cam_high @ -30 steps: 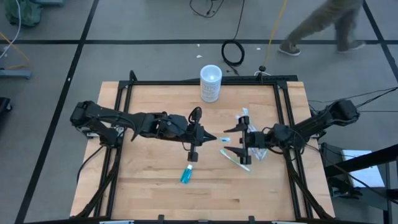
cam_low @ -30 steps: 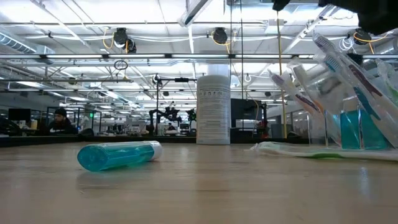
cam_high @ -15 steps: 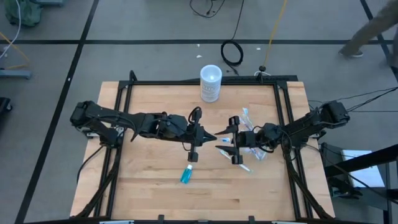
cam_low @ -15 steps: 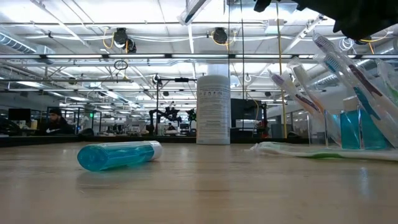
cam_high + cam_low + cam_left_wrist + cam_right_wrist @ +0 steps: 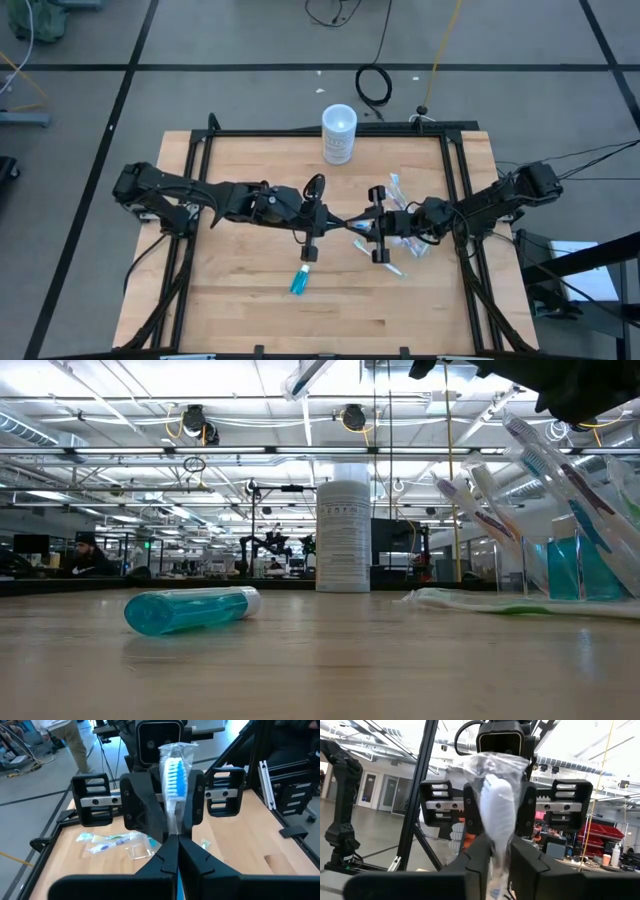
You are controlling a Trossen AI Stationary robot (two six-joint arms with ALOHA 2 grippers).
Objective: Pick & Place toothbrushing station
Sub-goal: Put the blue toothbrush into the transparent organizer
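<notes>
Both arms meet near the centre of the high view, jaws facing each other over the wooden counter (image 5: 240, 290).

Left jaws (image 5: 338, 221): closed on a wrapped toothbrush (image 5: 175, 785). In the left wrist view the brush rises out of the pinched fingertips, blue bristle head uppermost in frame, clear wrapper around it.

Right jaws (image 5: 352, 224): nearly closed around the same brush. In the right wrist view the wrapped head (image 5: 498, 815) sits between the two fingers, which press the wrapper from either side. The brush thus spans both sets of jaws, clear of the counter.

Clear cup (image 5: 560, 565): right of frame in the low view, holding further toothbrushes (image 5: 535, 460) leaning upward and a teal tube (image 5: 565, 560). One wrapped brush (image 5: 500, 603) lies flat on the counter just beside the cup.

A second teal tube (image 5: 299, 279) lies on its side, lower centre of the high view, below the left jaws.

White-lidded container (image 5: 339, 134): upright at the upper centre edge.
</notes>
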